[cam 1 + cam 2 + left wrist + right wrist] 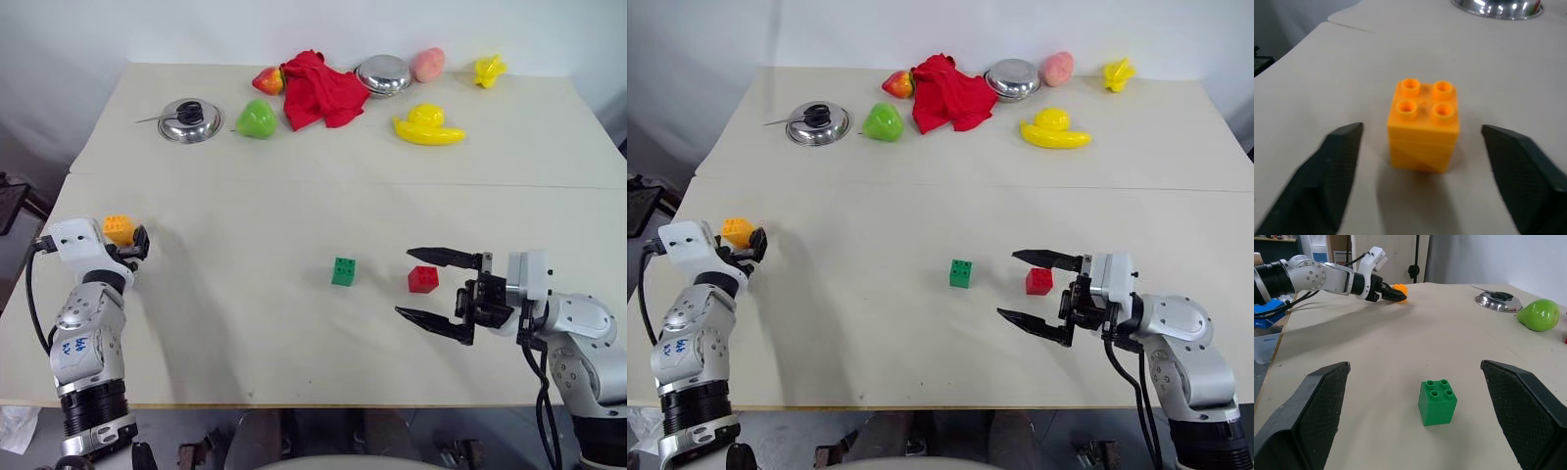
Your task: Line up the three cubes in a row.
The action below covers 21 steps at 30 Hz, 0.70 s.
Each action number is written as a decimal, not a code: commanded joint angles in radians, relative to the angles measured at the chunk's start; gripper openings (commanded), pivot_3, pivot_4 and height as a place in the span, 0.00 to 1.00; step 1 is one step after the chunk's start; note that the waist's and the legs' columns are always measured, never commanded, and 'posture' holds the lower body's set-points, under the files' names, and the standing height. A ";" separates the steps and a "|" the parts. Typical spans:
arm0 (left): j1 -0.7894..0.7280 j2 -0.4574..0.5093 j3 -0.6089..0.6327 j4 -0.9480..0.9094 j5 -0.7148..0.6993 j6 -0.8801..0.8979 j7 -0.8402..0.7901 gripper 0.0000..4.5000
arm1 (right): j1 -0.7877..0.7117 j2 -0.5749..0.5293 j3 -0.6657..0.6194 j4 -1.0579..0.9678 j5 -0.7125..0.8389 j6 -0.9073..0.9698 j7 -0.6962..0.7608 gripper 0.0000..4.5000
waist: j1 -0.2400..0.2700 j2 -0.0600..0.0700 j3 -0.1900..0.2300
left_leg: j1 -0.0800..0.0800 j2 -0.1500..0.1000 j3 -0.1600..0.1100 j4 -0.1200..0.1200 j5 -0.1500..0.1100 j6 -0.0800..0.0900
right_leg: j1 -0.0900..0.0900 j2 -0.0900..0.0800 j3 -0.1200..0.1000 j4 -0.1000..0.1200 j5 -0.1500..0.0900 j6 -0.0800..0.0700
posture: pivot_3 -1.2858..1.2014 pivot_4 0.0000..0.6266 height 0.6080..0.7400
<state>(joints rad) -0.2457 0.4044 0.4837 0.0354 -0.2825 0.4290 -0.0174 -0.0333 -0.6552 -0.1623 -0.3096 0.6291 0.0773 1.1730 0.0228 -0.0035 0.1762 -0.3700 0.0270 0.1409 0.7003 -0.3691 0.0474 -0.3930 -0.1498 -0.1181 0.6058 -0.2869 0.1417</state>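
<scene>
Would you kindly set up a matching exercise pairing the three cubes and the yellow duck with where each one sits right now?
Things:
1. orange cube
2. green cube
3. red cube
4. yellow duck

Places:
A. mid-table, facing the right end effector
B. far side of the table, near the red cloth
C. between the open fingers of the left end effector
D. beside the right end effector's upper finger

Pairs: 1-C, 2-A, 3-D, 4-B

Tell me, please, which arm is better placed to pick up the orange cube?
The left. The left gripper already has its open fingers on either side of the orange cube, not yet touching. The right gripper is across the table, beside the red cube.
</scene>
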 commanded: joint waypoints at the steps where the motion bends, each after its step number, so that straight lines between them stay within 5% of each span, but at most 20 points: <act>1: -0.032 0.026 0.006 0.018 0.001 -0.040 -0.022 0.59 | -0.003 0.004 -0.015 -0.030 0.004 -0.022 -0.006 1.00 | 0.001 0.000 0.000 | 0.000 0.000 0.000 0.000 0.000 0.000 | 0.000 0.000 0.000 0.000 0.000 0.000 | 0.52 0.24 1.00; 5: -0.059 0.062 0.009 0.091 -0.016 -0.070 -0.099 0.33 | -0.004 0.002 -0.016 -0.030 0.001 -0.022 -0.013 1.00 | -0.001 0.000 0.000 | 0.000 0.000 0.000 0.000 0.000 0.000 | 0.000 0.000 0.000 0.000 0.000 0.000 | 0.52 0.24 1.00; 15: -0.189 0.247 -0.233 0.194 -0.248 -0.333 -1.195 0.33 | 0.169 -0.124 -0.210 -0.013 0.033 -0.008 0.070 1.00 | 0.003 0.000 0.000 | -0.001 0.000 0.006 0.000 0.000 -0.001 | -0.001 0.001 -0.002 -0.001 0.000 0.000 | 0.52 0.24 1.00; 21: -0.407 0.246 -0.512 0.563 -0.013 -0.635 -1.569 0.33 | 0.293 -0.131 -0.303 -0.066 0.048 0.005 0.061 1.00 | -0.015 0.001 -0.001 | 0.000 -0.004 0.011 -0.002 0.001 -0.003 | -0.001 0.003 -0.002 -0.002 0.000 0.000 | 0.52 0.24 1.00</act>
<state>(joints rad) -0.6184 0.6511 0.0207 0.4939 -0.3594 -0.1022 -1.4941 0.2461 -0.7831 -0.4218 -0.3190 0.6507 0.0812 1.2422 0.0075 -0.0025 0.1756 -0.3698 0.0233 0.1524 0.6986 -0.3680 0.0441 -0.3941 -0.1462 -0.1202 0.6041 -0.2871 0.1418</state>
